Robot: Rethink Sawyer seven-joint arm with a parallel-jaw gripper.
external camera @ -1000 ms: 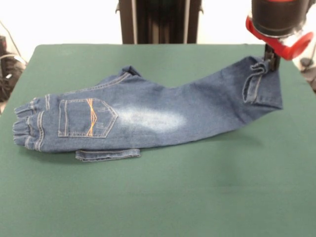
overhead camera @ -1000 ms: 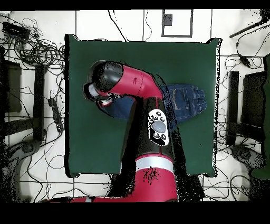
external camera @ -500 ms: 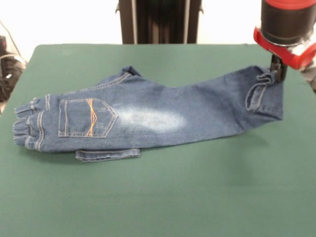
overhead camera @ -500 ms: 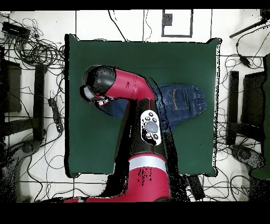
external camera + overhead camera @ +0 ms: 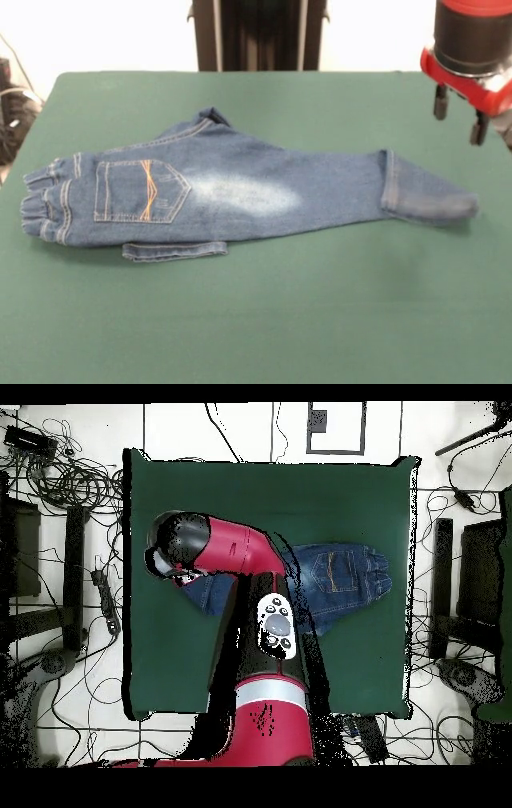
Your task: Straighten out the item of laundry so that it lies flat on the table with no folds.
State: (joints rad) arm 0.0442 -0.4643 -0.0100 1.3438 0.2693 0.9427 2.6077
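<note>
The gripper (image 5: 458,118) is hanging with its two dark fingers (image 5: 439,102) spread apart and gripping nothing, above the table (image 5: 336,320). Just below it and a little toward the camera, the jeans (image 5: 240,192) are lying along the green felt, with the cuffed leg end nearest the gripper and the gathered elastic waistband at the far opposite end. That near cuff is sitting turned back on itself, and a second leg is poking out from under the seat near the pocket with orange wavy stitching. To flatten well, I judge the next grasp should be taking a fold edge low and drawing outward, since the faded, stiff denim is holding creases
</note>
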